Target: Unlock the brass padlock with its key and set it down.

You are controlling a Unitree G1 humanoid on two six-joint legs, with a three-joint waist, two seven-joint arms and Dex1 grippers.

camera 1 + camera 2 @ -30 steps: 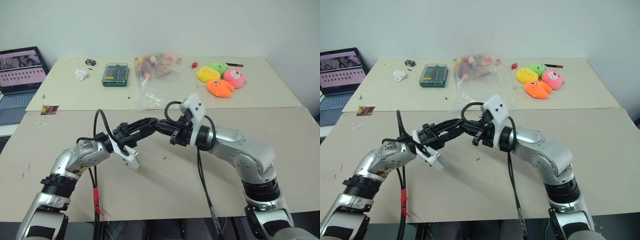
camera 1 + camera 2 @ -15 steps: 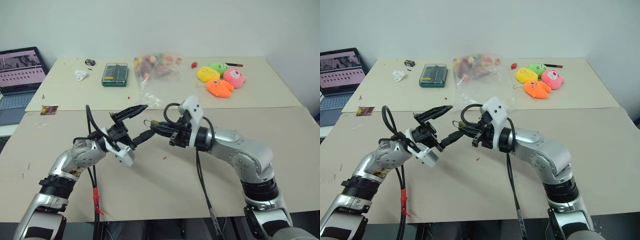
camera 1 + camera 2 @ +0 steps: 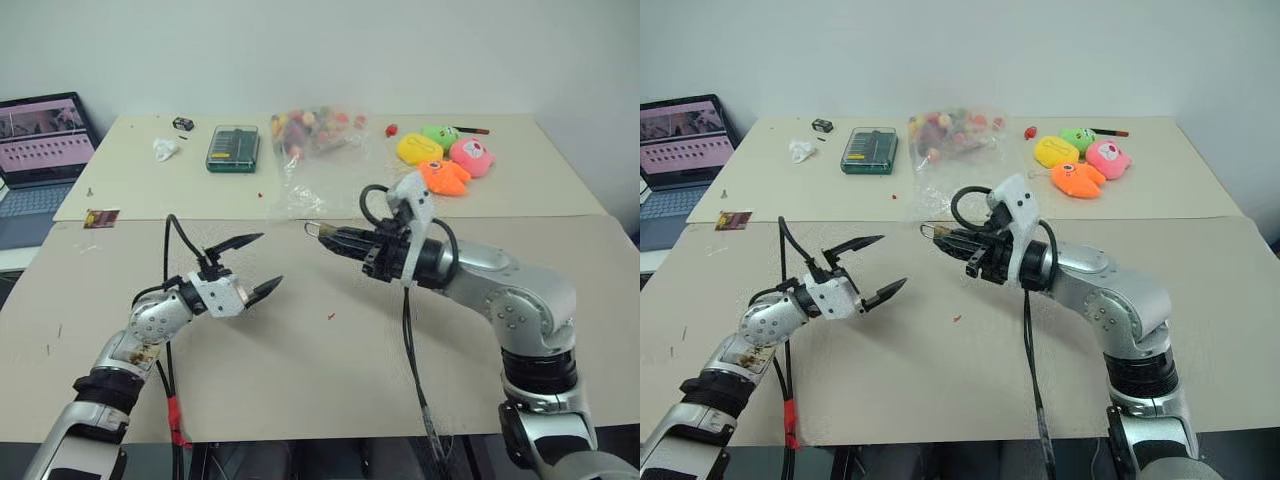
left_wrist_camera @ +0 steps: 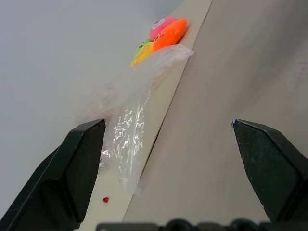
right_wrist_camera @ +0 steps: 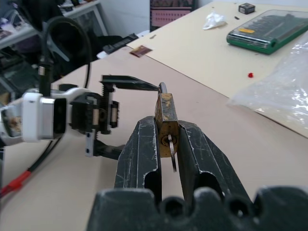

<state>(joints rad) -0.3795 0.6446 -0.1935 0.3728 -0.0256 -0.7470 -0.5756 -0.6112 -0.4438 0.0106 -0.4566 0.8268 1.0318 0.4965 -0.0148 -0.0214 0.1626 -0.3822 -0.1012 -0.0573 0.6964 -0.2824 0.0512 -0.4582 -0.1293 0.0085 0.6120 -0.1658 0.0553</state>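
No text, label, brand or number is reading clearly anywhere; the laptop [image 3: 42, 140] screen is showing rows of marks too small to make out; the green case [image 3: 231, 148] is carrying a small yellow label, its print staying illegible.

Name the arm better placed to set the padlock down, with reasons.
Right. The right hand is shut on the brass padlock, the key in it; the left hand is open, empty, apart.
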